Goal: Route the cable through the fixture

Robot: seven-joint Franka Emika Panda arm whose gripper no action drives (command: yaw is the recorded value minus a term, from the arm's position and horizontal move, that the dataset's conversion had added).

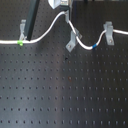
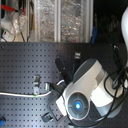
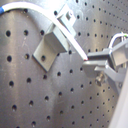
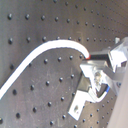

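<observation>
1. Bench [image 1: 60,95]: a black perforated plate. Its near part is bare in the first exterior view.
2. Cable [image 1: 45,34]: in the first exterior view it runs from the first exterior view's left edge past a green band [image 1: 20,42], rises in an arc to the gripper [image 1: 65,16] at the top, drops to the fixture [image 1: 71,41], dips at a blue band [image 1: 93,46], then climbs to the right clip [image 1: 108,32] and runs off the first exterior view's right edge.
3. Fixture: it stands slanted at mid-bench, directly below the gripper, with the cable touching its top. The left clip [image 1: 22,30] stands upright just above the green band.
4. First wrist view: the cable [image 3: 37,12] crosses the upper part of the fixture [image 3: 50,42], a detail the exterior views show only small.
5. Second wrist view: the cable [image 4: 45,52] curves across the bench and ends at the jaws. A bracket [image 4: 82,97] lies to the left of them.
6. Jaws: they are pinched nearly together on the cable. The contact point is blurred in both wrist views.
7. Second exterior view: the arm body [image 2: 87,92] covers the gripper. Only a short cable stretch [image 2: 20,93] and one clip [image 2: 37,86] show.
8. Farthest back in the second exterior view, clear bins [image 2: 60,20] stand beyond the bench. Their contents cannot be told.
</observation>
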